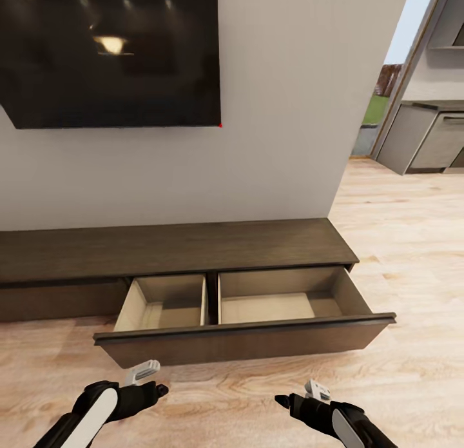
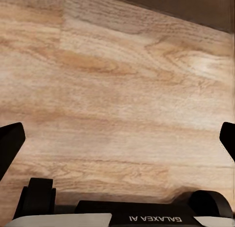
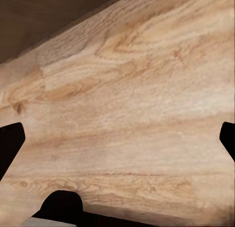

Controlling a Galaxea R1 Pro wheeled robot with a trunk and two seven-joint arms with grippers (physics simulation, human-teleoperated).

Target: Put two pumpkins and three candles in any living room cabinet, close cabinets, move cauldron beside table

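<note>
Jaws on both my grippers stood spread wide with nothing between them: in each wrist view the two dark fingertips sat at opposite edges over bare wood floor [image 2: 122, 89]. My left gripper [image 1: 152, 389] and right gripper [image 1: 289, 401] hung low, just in front of the cabinet [image 1: 180, 248], apart from it and from each other.

That cabinet ran along the white wall [image 1: 283, 113] under a dark screen [image 1: 109, 55]. Its wide drawer [image 1: 245, 341] was pulled out toward me, the front panel standing clear of the carcass. Inside, a divider split it into two pale compartments, a narrower one [image 1: 164, 306] before my left gripper and a wider one [image 1: 280, 303] before my right. I saw nothing lying in either.

Past the cabinet's right end the floor ran open toward a doorway and grey kitchen units [image 1: 425, 138]. The wrist views added a dark strip of the drawer front at the floor's far edge [image 3: 44, 21].
</note>
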